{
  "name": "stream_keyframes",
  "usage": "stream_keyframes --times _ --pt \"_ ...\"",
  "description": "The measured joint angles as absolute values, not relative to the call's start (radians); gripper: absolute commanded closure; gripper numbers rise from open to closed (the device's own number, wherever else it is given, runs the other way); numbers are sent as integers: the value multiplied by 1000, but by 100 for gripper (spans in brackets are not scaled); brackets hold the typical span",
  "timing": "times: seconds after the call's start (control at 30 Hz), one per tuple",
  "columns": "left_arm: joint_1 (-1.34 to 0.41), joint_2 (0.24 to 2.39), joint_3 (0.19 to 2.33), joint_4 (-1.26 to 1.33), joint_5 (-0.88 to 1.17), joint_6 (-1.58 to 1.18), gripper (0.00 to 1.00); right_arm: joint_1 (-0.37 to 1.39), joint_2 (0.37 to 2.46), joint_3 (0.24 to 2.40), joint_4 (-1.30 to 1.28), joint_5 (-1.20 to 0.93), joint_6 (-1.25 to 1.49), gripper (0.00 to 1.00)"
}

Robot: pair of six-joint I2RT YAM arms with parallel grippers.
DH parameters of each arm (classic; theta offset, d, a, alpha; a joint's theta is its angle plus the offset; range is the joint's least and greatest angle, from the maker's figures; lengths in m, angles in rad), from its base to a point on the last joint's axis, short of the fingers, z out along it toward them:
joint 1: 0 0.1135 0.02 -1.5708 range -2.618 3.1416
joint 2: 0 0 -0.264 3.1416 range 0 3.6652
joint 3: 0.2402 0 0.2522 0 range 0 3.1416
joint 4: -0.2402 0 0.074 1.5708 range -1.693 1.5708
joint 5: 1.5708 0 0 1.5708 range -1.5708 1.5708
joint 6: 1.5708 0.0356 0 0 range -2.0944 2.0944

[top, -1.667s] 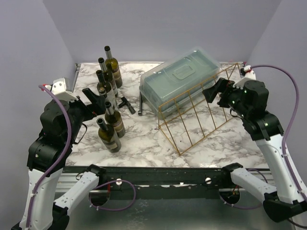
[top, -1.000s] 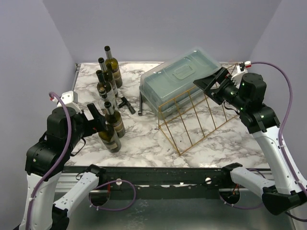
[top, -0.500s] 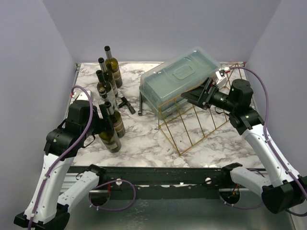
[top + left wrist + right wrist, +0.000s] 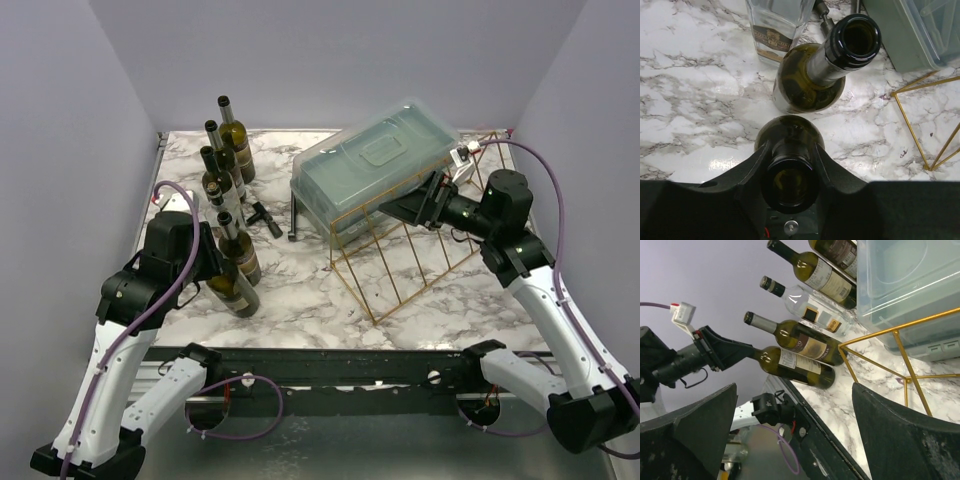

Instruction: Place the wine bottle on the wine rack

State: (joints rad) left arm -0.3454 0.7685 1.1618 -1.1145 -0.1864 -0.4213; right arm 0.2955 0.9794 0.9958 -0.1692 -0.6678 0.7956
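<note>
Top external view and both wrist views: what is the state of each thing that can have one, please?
Left gripper, shut on the neck of the nearest dark green glass wine bottle.
That bottle, standing, uncorked.
Right gripper, open, empty.
Gold wire wine rack, empty.
Translucent bluish plastic box, lid closed.

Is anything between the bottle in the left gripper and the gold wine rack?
Nothing stands on the table between them. The left gripper is shut on the nearest bottle at its neck, and only bare marble separates it from the wine rack. The open right gripper hovers over the rack's top bars, though.
</note>
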Motion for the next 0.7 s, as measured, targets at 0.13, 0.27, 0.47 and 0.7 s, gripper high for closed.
stream_keyframes --times 0.13,0.27,0.47,0.7 --pt "-347 766 1162 -1108 -171 -423 88 310 992 1016 -212 -668 733 0" --pt "-347 764 1163 -1109 -160 -427 100 401 1021 1076 -250 -651 668 0" --pt "-347 767 1169 -1116 -108 -451 100 675 1106 1139 -274 -539 582 0" --pt "-347 793 1187 -1132 -7 -472 100 1021 1274 1182 -299 -271 482 0"
